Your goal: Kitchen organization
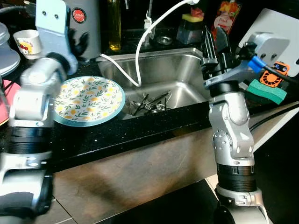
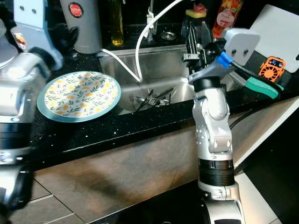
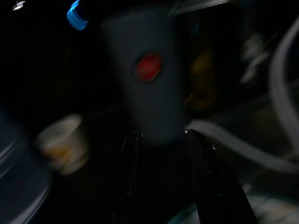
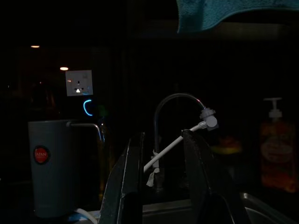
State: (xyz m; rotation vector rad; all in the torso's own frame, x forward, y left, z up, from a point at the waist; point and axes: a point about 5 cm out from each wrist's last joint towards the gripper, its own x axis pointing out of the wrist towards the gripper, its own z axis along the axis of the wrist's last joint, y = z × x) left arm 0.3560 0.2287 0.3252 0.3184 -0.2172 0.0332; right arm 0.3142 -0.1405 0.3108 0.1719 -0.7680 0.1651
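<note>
A round plate (image 1: 88,99) with a lemon and leaf pattern lies on the black counter (image 1: 140,135), its edge reaching the steel sink (image 1: 182,60). Several pieces of cutlery (image 1: 150,102) lie in the sink's bottom. My left gripper (image 1: 78,43) is raised behind the plate, close to a grey canister (image 1: 86,25) with a red label. In the left wrist view its fingers (image 3: 128,177) stand apart with nothing between them. My right gripper (image 1: 215,42) points upward over the sink's right side, open and empty, and its fingers (image 4: 133,177) frame the tap (image 4: 175,100).
A white hose (image 1: 140,51) runs from the tap over the sink to the grey canister. A small cup (image 1: 27,41) stands at the far left, and an oil bottle (image 1: 114,23) and a sponge holder (image 1: 190,25) stand behind the sink. A green sponge (image 1: 266,91) and a white board (image 1: 280,28) are at the right.
</note>
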